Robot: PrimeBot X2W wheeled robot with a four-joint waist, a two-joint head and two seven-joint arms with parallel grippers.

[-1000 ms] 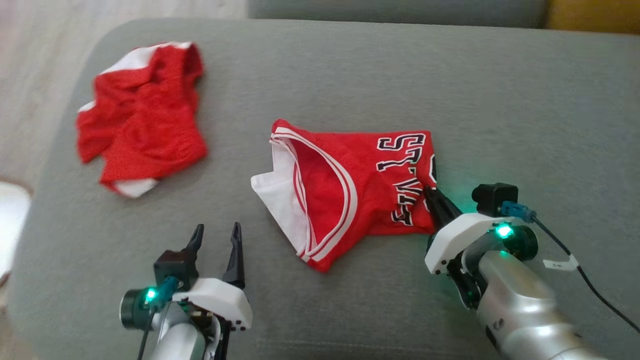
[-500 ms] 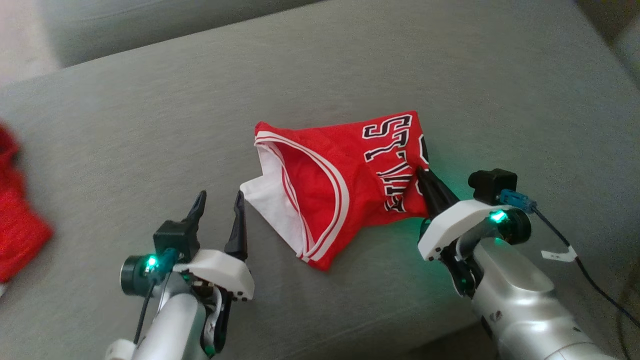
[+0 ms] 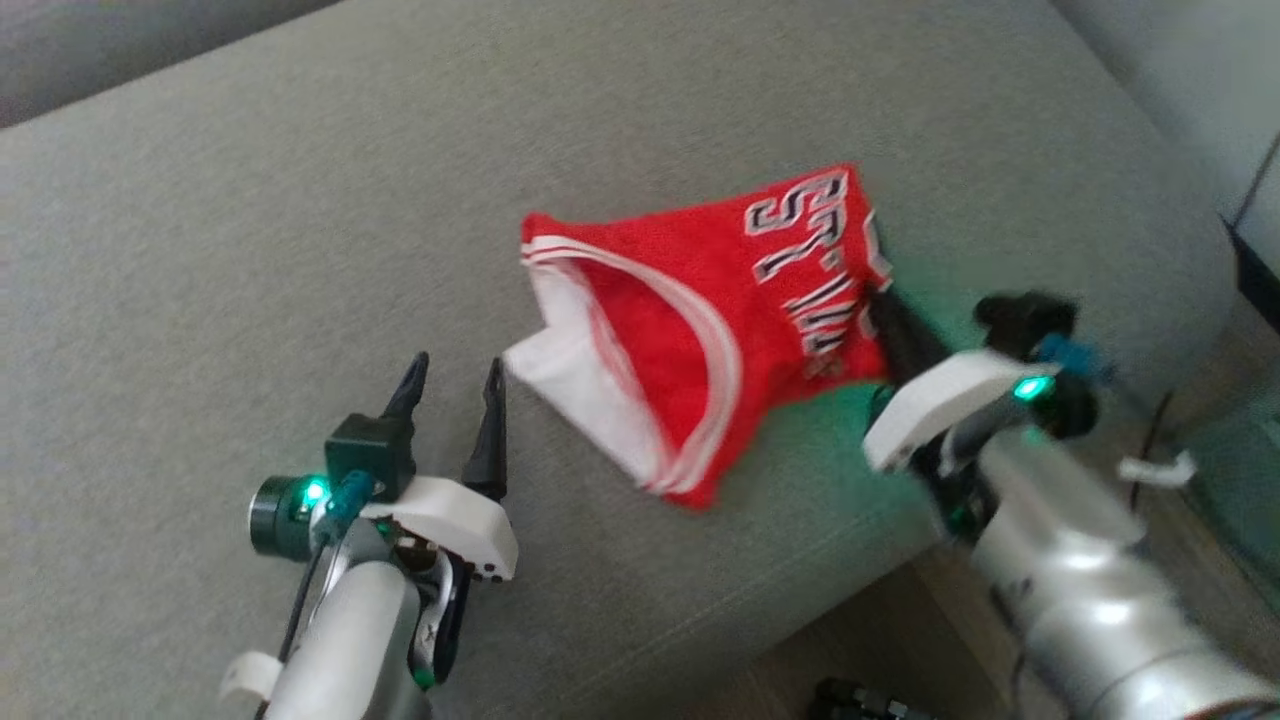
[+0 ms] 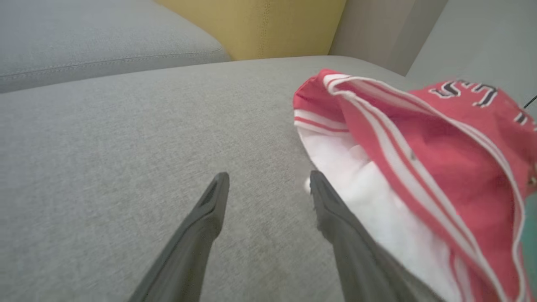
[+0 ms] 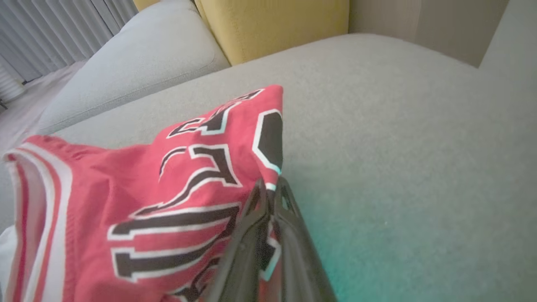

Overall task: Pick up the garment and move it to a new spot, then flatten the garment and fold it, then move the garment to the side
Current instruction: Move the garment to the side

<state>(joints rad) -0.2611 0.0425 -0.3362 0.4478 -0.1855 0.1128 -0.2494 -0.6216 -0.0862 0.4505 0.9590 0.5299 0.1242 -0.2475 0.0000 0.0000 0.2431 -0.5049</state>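
Observation:
The garment (image 3: 700, 320) is a red jersey with white trim and black lettering, folded and lying on the grey sofa cushion (image 3: 250, 230). My right gripper (image 3: 885, 305) is shut on the jersey's right edge; in the right wrist view the closed fingers (image 5: 268, 201) pinch the lettered cloth (image 5: 188, 167). My left gripper (image 3: 452, 375) stands open just left of the jersey's white corner, nothing between its fingers. In the left wrist view its right fingertip (image 4: 314, 180) sits at the edge of the white fabric (image 4: 377, 201).
The cushion's front edge (image 3: 800, 620) runs diagonally at the lower right, with floor beyond it. A yellow cushion (image 4: 260, 25) and another grey seat (image 5: 138, 58) lie at the back. Open grey cushion stretches to the left of the jersey.
The head view has swung to the right, so the second red garment has left the picture. The right gripper keeps its grip on the jersey, which has moved far to the right over the cushion.

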